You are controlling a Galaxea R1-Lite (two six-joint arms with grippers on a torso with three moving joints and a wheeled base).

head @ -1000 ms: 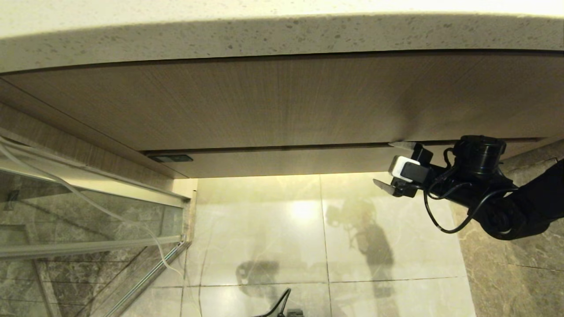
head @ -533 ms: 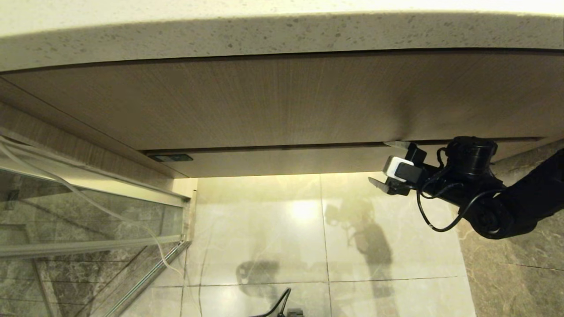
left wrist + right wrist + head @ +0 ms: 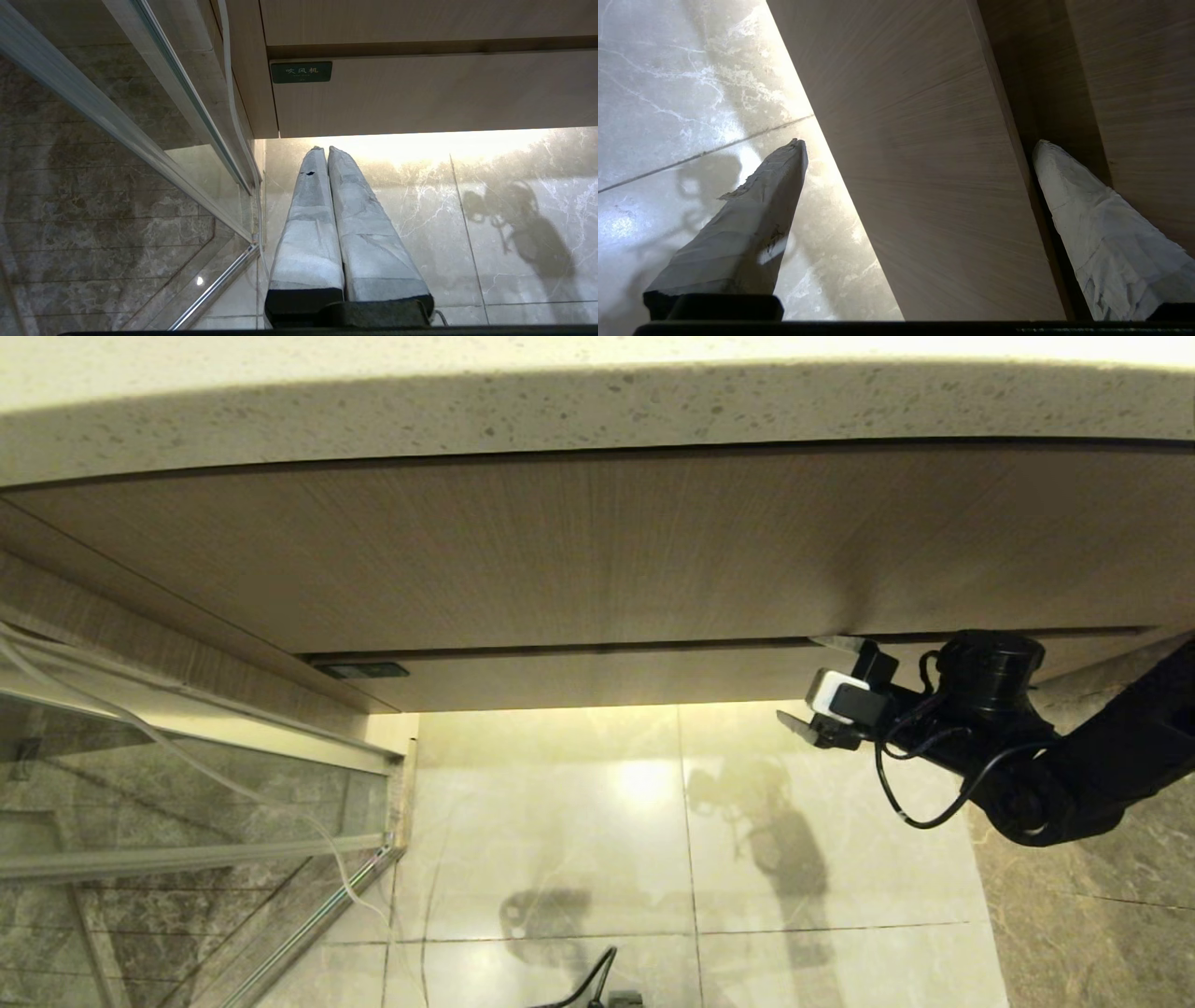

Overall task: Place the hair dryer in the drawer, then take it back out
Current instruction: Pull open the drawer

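The hair dryer is not showing in any view, so where it is sitting cannot be told. The drawer [image 3: 597, 678] is lying shut beneath the taller wood panel [image 3: 597, 551], only its narrow front showing; its inside is hidden. One small dark label [image 3: 301, 72] is sitting at the front's left end, its characters sharp only in the left wrist view.

The right gripper [image 3: 822, 686] is hovering at the drawer front's right end, jaws spread wide: one finger [image 3: 1092, 233] is pointing into the dark seam above the front, the other [image 3: 747, 224] is hanging below its lower edge over the tiled floor [image 3: 653, 821]. Nothing is being held. The right arm is cut off at the frame edge.

The left gripper [image 3: 325, 151] is idling low over the floor near the glass partition [image 3: 140, 140], its two wrapped jaws pressed together.

The speckled bench [image 3: 597, 401] is topping the cabinet; a strip of its upper surface is in sight.
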